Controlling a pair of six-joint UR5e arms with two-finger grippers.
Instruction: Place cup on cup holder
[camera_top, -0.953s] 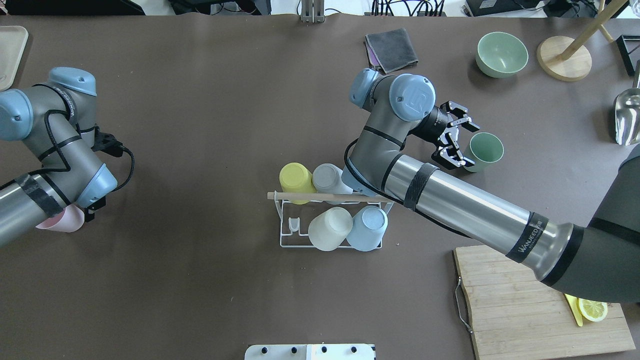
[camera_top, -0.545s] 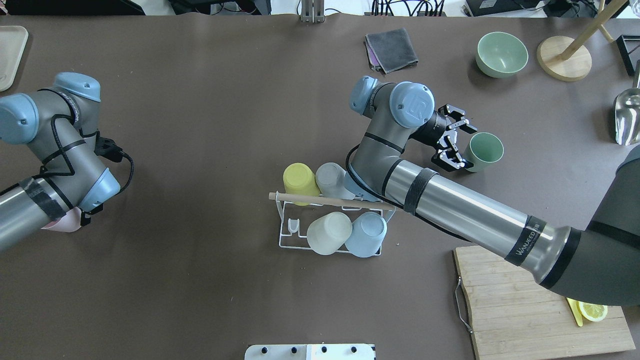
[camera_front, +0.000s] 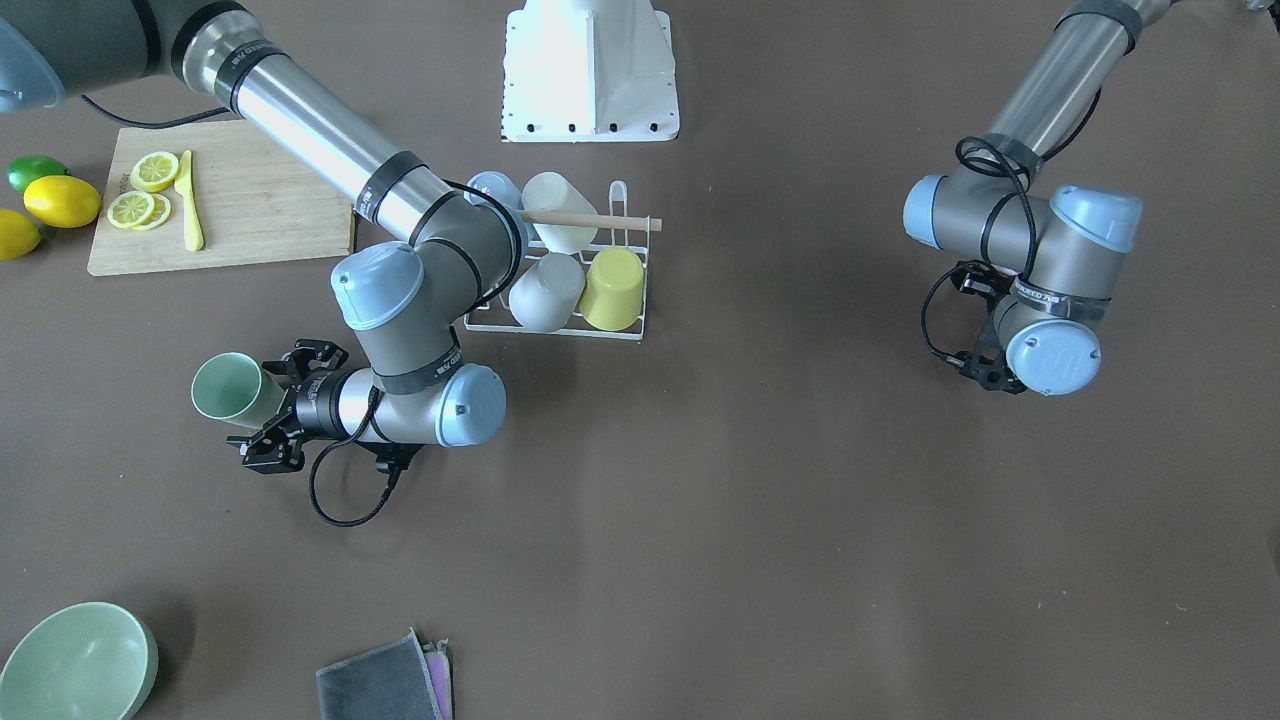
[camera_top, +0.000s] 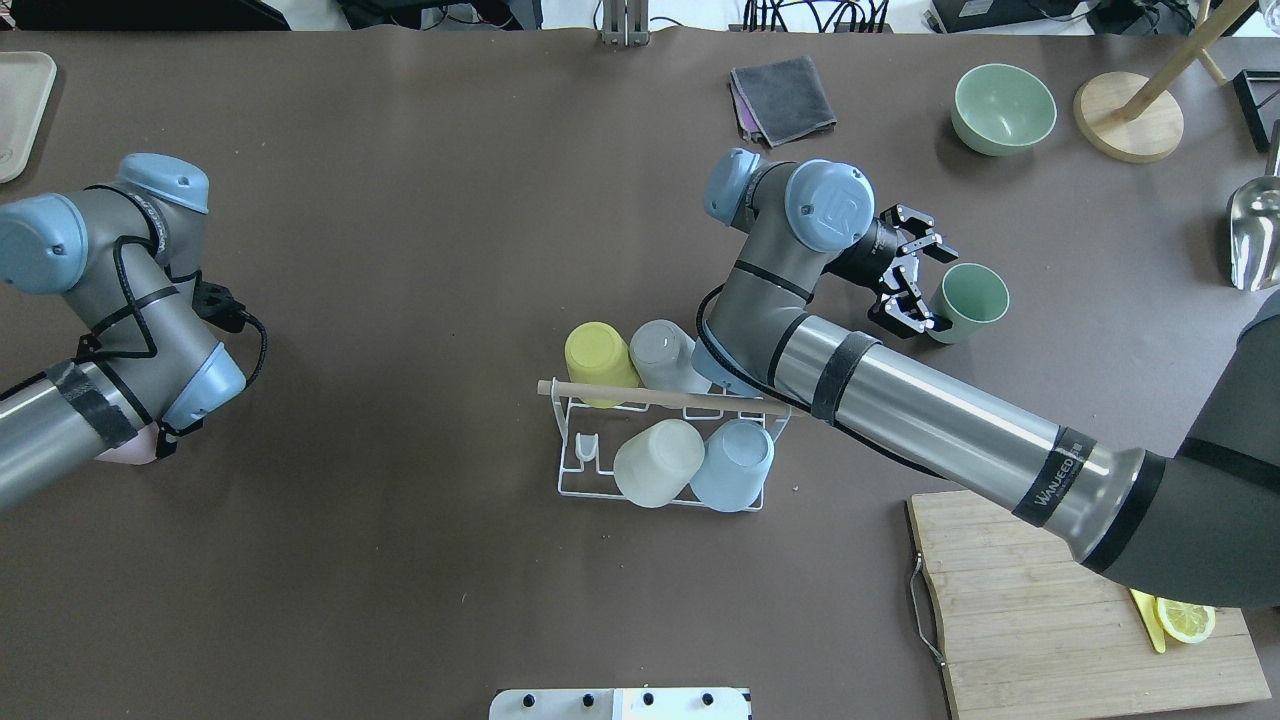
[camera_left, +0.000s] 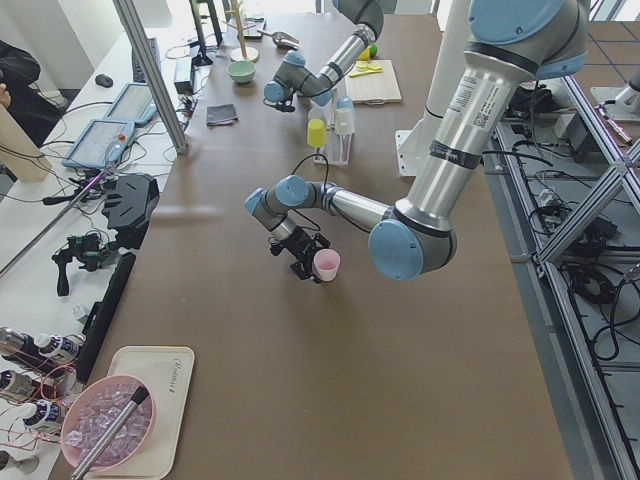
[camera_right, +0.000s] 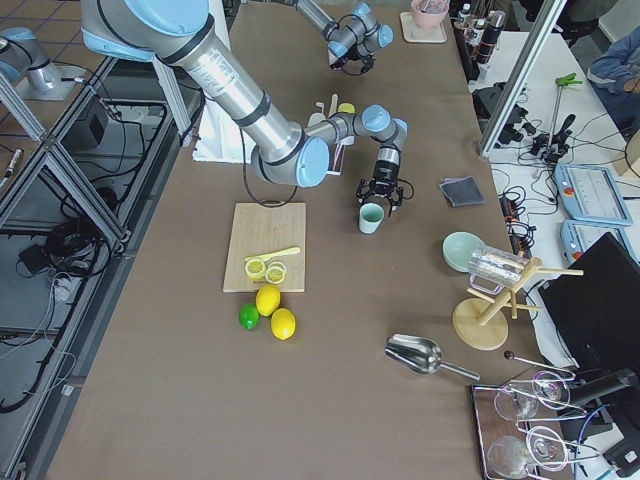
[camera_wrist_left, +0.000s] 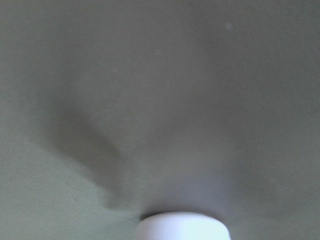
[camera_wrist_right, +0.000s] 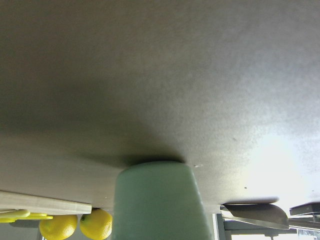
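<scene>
Overhead: right pincer (camera_top: 936, 287) straddles green cup (camera_top: 972, 298); left (camera_left: 307, 257) is open at pink cup (camera_left: 327, 265).

Work surface: a long table (camera_top: 420, 180), covered edge to edge in a matt dark-brown sheet. Along the operators' side a slanted aluminium post (camera_left: 150, 80) is seen. Beyond it stands a white side bench (camera_left: 40, 215), on which two tablets (camera_left: 97, 143) and loose cables are laid. On the opposite side an aluminium profile frame (camera_right: 60, 175) is set over a tiled floor (camera_right: 30, 12), with cable bundles (camera_right: 60, 245) lying beneath it. Lighting is bright and even; in the right wrist view a pale glare (camera_wrist_right: 270, 160) is noted on the sheet.
</scene>
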